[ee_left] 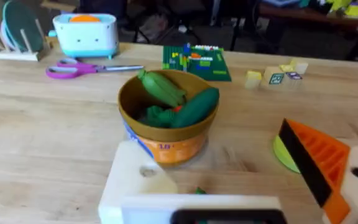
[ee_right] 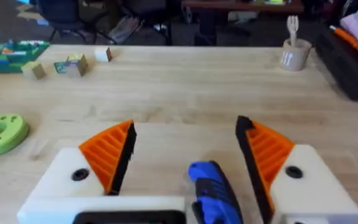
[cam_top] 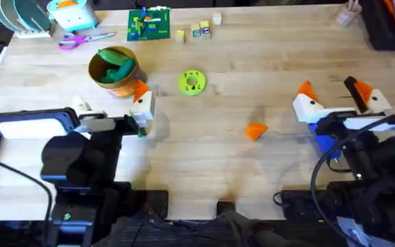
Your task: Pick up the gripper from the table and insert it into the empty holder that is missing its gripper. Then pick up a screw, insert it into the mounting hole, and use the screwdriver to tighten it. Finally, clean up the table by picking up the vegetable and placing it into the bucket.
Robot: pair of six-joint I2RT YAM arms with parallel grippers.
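Note:
The loose orange gripper (cam_top: 256, 130) lies on the table in the middle, between the two arms. My left gripper (cam_top: 112, 103) (ee_left: 219, 162) is open just before the bucket (cam_top: 114, 68) (ee_left: 166, 118). One of its fingers is the bare cream-white holder (cam_top: 81, 104) (ee_left: 135, 180); the other carries an orange tip (ee_left: 319, 158). Green vegetable pieces (ee_left: 194, 107) lie inside the bucket. My right gripper (cam_top: 332, 92) (ee_right: 186, 134) is open, both orange tips in place. The blue screwdriver (cam_top: 324, 143) (ee_right: 213, 190) shows low between its finger bases. The screw is out of view.
A lime-green disc (cam_top: 192, 82) (ee_right: 2, 132) lies right of the bucket. Purple scissors (cam_top: 81, 40), a green brick plate (cam_top: 149, 26), small blocks (cam_top: 197, 31) and a blue toy toaster (cam_top: 74, 14) line the far edge. A cup (cam_top: 348, 17) stands at the far right.

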